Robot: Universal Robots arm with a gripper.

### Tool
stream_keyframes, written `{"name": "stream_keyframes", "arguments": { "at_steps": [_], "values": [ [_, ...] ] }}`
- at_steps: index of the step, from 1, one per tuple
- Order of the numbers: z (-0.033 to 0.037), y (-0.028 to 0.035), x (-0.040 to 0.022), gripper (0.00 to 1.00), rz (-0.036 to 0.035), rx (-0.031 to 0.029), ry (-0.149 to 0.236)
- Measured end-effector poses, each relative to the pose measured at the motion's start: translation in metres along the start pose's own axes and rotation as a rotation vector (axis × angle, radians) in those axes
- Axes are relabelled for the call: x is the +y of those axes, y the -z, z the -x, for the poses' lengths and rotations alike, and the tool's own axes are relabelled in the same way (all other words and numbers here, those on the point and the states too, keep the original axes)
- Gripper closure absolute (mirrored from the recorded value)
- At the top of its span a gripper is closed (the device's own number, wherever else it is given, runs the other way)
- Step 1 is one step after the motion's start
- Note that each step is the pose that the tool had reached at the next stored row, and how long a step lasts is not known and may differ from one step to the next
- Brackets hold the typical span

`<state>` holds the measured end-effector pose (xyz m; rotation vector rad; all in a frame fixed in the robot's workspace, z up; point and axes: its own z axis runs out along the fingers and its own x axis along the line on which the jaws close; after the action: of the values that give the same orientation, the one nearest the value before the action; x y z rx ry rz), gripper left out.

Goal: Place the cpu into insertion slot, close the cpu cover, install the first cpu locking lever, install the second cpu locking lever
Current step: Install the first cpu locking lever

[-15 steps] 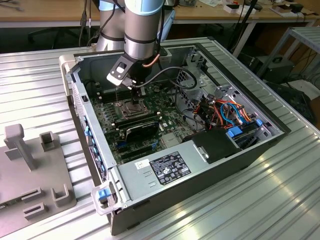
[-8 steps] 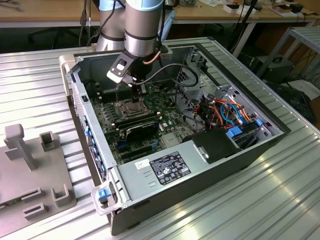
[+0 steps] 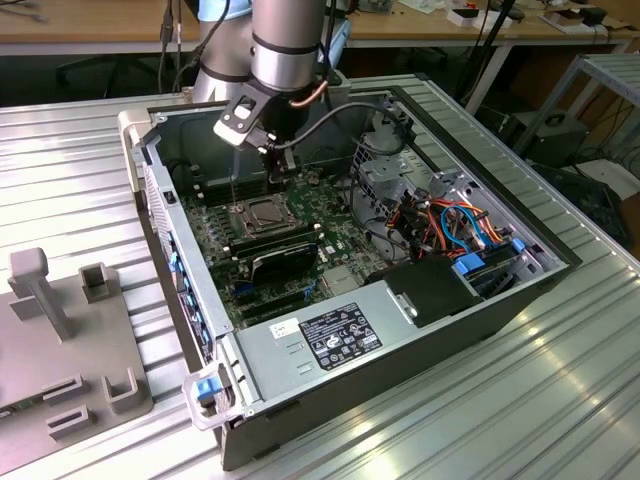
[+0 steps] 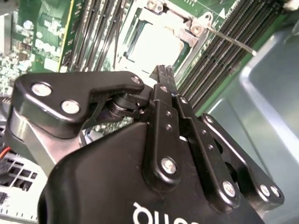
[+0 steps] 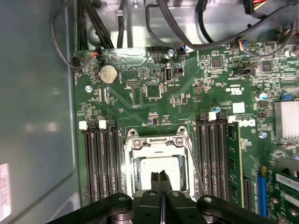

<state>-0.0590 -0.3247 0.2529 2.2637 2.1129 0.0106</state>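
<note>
Arm work first, from the exterior view: the robot reaches down into the open black and silver computer case [image 3: 400, 385], which sits on a ribbed aluminium table [image 3: 520, 400]. The black two-finger gripper [image 3: 277, 186] hangs just above the cpu [image 3: 263, 214], a small flat square chip with a pale metal top on the green motherboard [image 3: 215, 250]. From here I cannot tell whether the tips touch it. A grey plastic fixture block [image 3: 70, 330] lies at the exterior view's left, well apart from the case.

In the second wrist view the gripper's own black body hides much of the board. I see its fingers [image 4: 159, 100] pressed together with nothing between them, tips over the chip's near edge. The cpu [image 4: 152, 44] is washed out by glare. It lies flat inside the cpu cover [image 4: 180, 25], a square silvery metal frame plate lying down around it. A thin metal locking lever [image 4: 231, 41] slants away from the frame's corner across the long black memory slots [image 4: 219, 51].

In the first wrist view the joined tips of the gripper [image 5: 161, 176] cover the middle of the cpu [image 5: 147, 165], and its far edge is in plain view. The cpu cover [image 5: 156, 141] frames it. The insertion slot beneath is hidden by chip and frame. The locking lever [image 5: 194, 169] runs slanted beside the frame; I cannot tell whether it is latched.
</note>
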Motion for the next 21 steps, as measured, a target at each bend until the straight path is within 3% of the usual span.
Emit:
{"name": "stream_keyframes", "arguments": {
  "at_steps": [4,6,9,15,21],
  "values": [
    [0.0002,0.0127,0.0004,0.89,-0.0031,-0.0004,0.000],
    [0.0004,0.0235,0.0008,0.89,-0.0052,-0.0004,0.000],
    [0.0006,0.0312,0.0011,0.89,-0.0066,-0.0007,0.000],
    [0.0006,0.0314,0.0011,0.89,-0.0069,-0.0013,0.001],
    [0.0005,0.0297,0.0009,0.89,-0.0036,0.0034,0.136]
  ]
}}
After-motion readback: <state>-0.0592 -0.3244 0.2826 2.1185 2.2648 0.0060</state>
